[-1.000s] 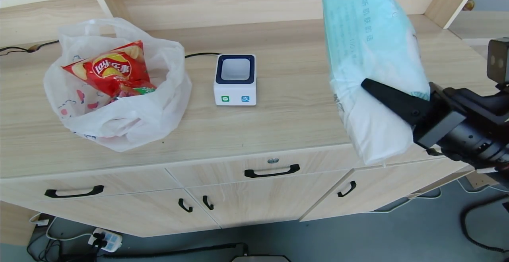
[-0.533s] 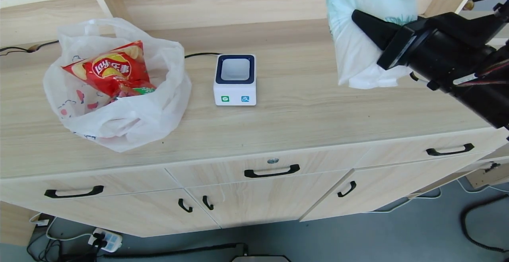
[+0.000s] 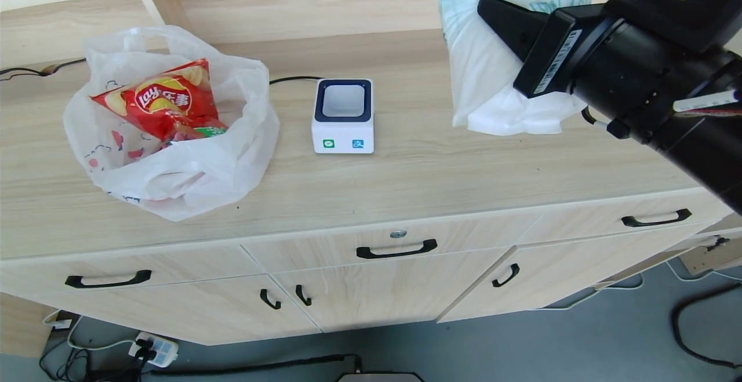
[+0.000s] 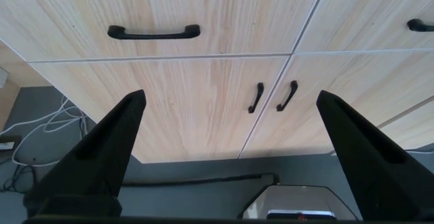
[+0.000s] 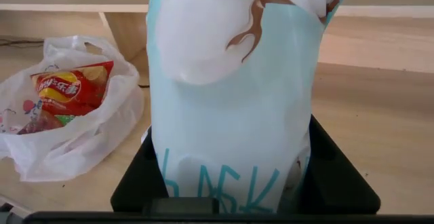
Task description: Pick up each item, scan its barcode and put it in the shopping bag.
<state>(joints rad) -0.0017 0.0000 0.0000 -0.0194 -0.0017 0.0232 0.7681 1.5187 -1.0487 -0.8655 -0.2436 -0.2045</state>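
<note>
Altogether, one tissue pack (image 3: pixel 498 80), one scanner (image 3: pixel 343 115), one shopping bag (image 3: pixel 174 179) and one chip bag (image 3: pixel 165 101) are counted. Since a second ago, the pack has been raised and carried leftward by the right gripper (image 3: pixel 490 14), which is clamped across it. A soft white-and-teal wrapper with a cotton print is seen, held upright. The scanner lies left of and below that gripper, and the shopping bag farther left, with the chip bag inside. The left gripper (image 4: pixel 230 98) is spread open before a cabinet (image 4: pixel 176 122).

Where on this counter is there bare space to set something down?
Widest: the bare counter between the scanner and the right end, in front of the held-up tissue pack. Also the front strip before the scanner. Crowded: the left, filled by the shopping bag; a narrow gap separates bag and scanner.
</note>
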